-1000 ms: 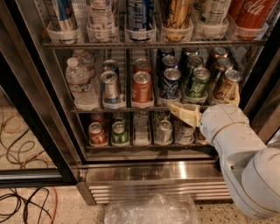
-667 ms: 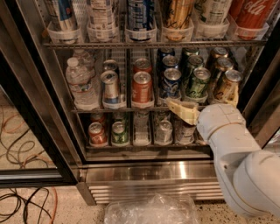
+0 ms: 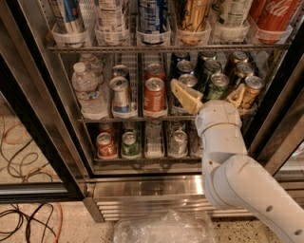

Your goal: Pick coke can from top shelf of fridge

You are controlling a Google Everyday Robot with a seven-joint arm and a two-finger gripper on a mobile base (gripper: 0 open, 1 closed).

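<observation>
A drinks fridge (image 3: 142, 190) seen from the front. The white arm's gripper (image 3: 210, 90) hangs before the middle rack, tan fingers (image 3: 186, 97) spread wide. The red coke can (image 3: 280, 14) stands far right on the top shelf (image 3: 166, 48), above the gripper.

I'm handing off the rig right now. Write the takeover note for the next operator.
Gripper: open and empty, in front of the right side of the middle rack, below the top shelf.
Coke can: upright in the far-right holder of the top shelf, untouched.
Done: arm is at the fridge front.
Left: raise up and right, close on the can, lift it out.
</observation>
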